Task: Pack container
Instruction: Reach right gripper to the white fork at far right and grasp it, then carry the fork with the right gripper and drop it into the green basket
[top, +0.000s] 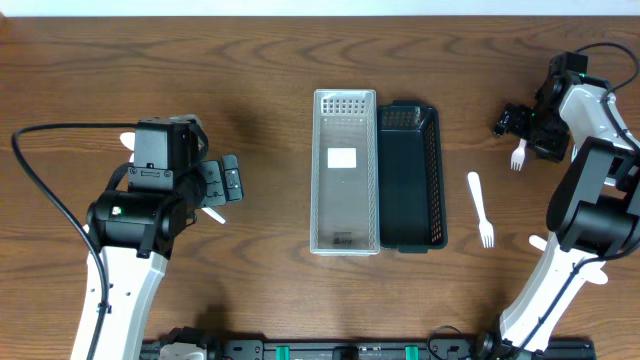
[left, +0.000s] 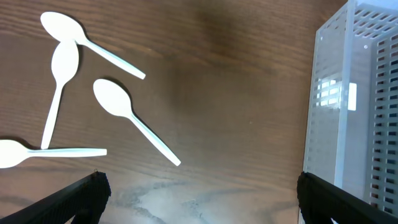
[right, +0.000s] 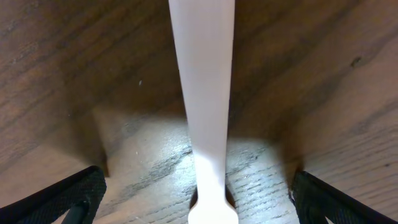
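The right claw (right: 199, 202) is spread wide, and the handle of a white fork (right: 202, 93) lies between its two fingers (right: 68, 196), touching neither of them. Farther out, a second fork (top: 481, 208) lies between this claw and the dark basket (top: 410, 180), which stands against the clear container (top: 345, 200) in the middle of the table (top: 270, 60). The left claw (left: 199, 199) is spread too and holds nothing, with four white spoons (left: 118, 102) lying ahead of it.

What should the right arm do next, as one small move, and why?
Probably close the right fingers on the white fork. Its handle lies centred between them in the right wrist view, and they stand open on both sides, apparently not touching it yet.
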